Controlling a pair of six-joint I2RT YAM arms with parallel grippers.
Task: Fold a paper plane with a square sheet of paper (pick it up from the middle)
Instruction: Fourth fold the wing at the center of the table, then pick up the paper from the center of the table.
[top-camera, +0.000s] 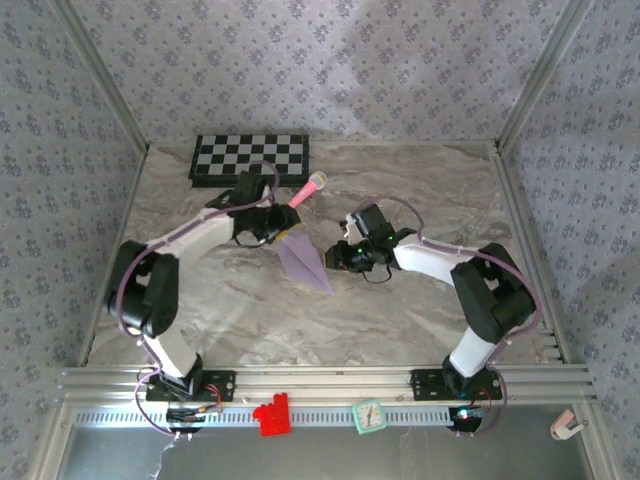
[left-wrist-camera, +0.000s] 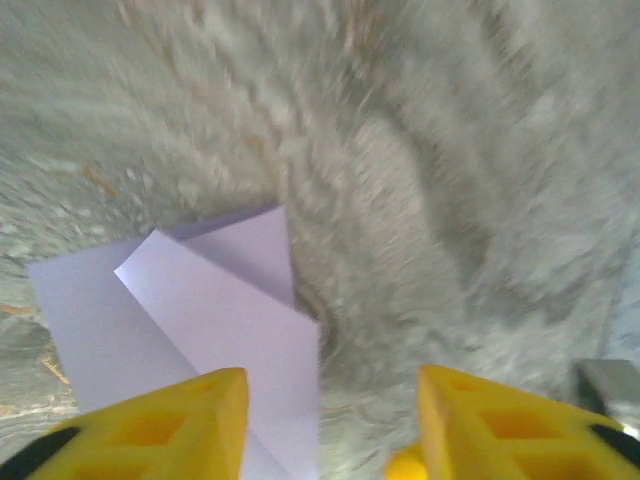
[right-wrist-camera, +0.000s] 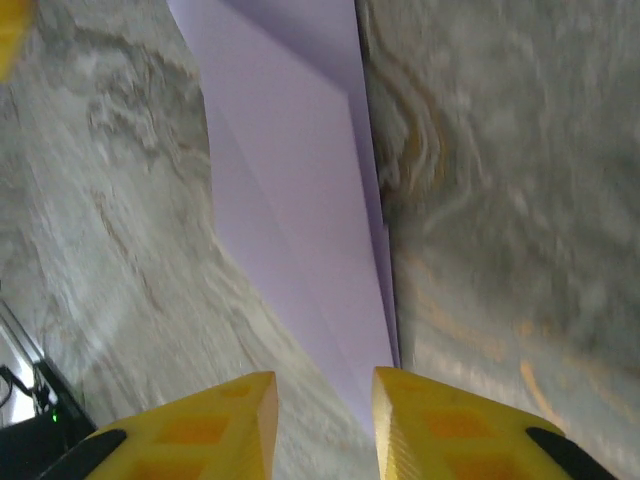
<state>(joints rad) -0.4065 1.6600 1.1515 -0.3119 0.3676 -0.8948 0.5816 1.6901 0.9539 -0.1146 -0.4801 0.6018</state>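
Marble tabletop (top-camera: 430, 200): paper plane (top-camera: 303, 262) flat between left gripper (left-wrist-camera: 331, 378), spread, and right gripper (right-wrist-camera: 325, 378), narrowly parted at tip.

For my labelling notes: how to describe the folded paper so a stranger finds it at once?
On the marble table, look at the middle, between the left gripper and the right gripper. There lies the paper plane: flat, pale lavender, narrowing to one sharp tip. The microphone behind it is pink and rounded.

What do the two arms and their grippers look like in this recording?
Left arm and right arm alike: white links, black joints, thin purple cables looped alongside. Left gripper and right gripper have blocky yellow fingers with square recesses.
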